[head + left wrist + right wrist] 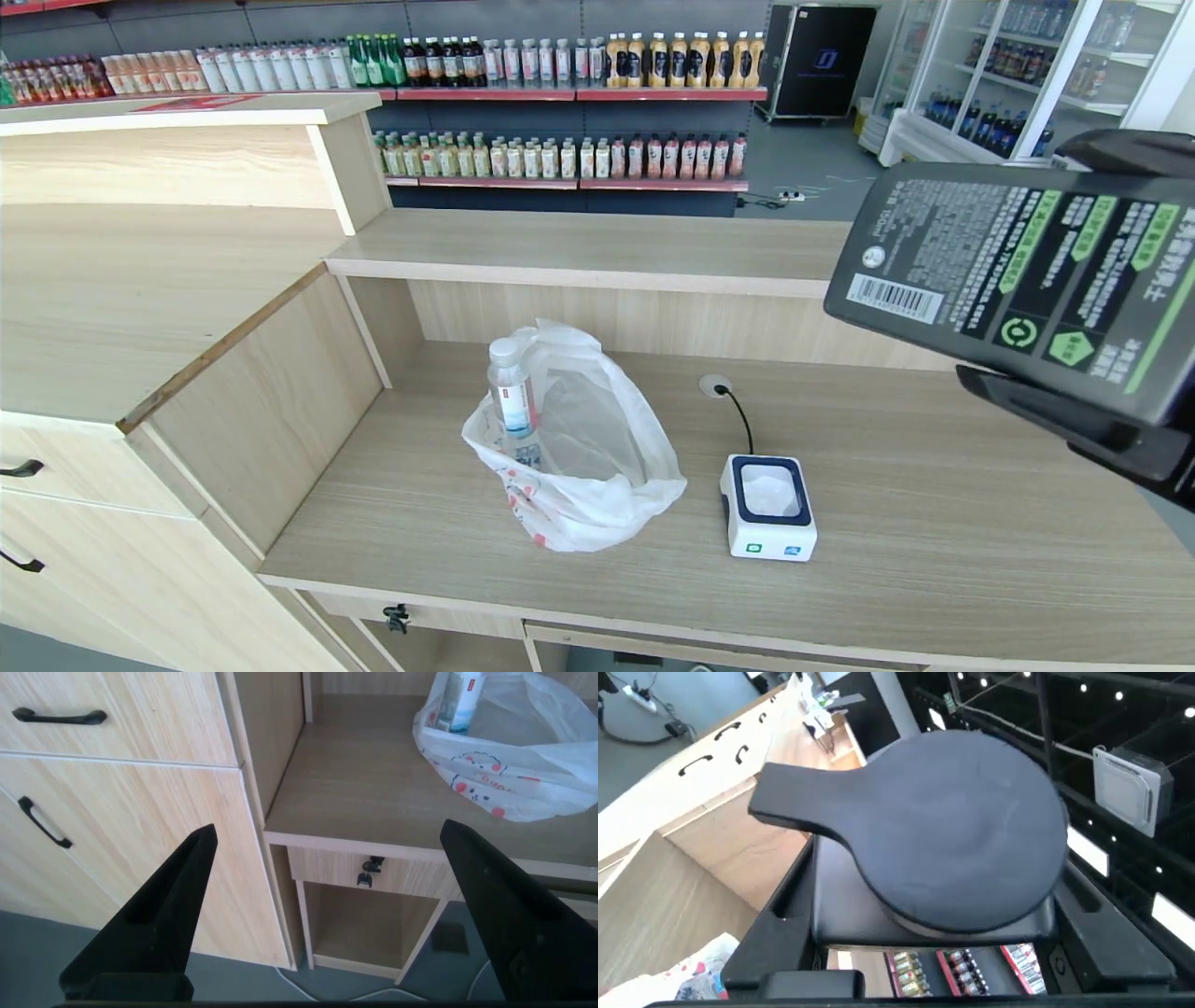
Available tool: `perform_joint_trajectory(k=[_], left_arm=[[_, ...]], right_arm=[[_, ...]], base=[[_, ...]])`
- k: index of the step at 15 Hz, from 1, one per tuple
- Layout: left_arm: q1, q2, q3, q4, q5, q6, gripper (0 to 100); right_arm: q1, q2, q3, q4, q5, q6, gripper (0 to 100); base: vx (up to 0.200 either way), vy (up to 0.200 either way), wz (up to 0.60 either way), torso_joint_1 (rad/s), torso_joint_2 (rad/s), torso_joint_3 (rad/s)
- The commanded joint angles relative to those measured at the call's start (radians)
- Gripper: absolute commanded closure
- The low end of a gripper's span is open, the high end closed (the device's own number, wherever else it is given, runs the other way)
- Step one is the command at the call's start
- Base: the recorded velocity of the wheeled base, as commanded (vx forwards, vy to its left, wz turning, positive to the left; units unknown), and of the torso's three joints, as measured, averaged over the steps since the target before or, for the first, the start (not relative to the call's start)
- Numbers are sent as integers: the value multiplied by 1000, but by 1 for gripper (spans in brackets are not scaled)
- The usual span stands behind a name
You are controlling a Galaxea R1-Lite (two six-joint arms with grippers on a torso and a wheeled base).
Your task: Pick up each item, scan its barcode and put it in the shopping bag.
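A water bottle already stood in the shopping bag on the surface, while the right jaws gripped a dark container aloft, well apart from the scanner, seemingly not yet scanned or bagged; the left jaws gaped wide, empty.

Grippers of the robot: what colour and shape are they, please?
Both are plain black. The left gripper has two long, flat jaws that taper to pointed tips, with a matte surface and no markings. The right gripper has the same dark, angular jaws, with a slightly glossy edge.
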Motion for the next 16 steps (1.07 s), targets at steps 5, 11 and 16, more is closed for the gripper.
perform_joint_trajectory(k=[5, 11, 16], left_arm=[[0, 0, 0, 0, 0, 1, 0], [0, 0, 0, 0, 0, -1, 0], [0, 1, 0, 0, 0, 1, 0]], right_arm=[[199, 10, 52, 11, -46, -138, 100], [165, 70, 14, 11, -164, -125, 100], [176, 204, 3, -101, -169, -137, 100]], base=[[0, 0, 0, 0, 0, 0], [0, 0, 0, 0, 0, 0], [0, 0, 0, 0, 0, 0]])
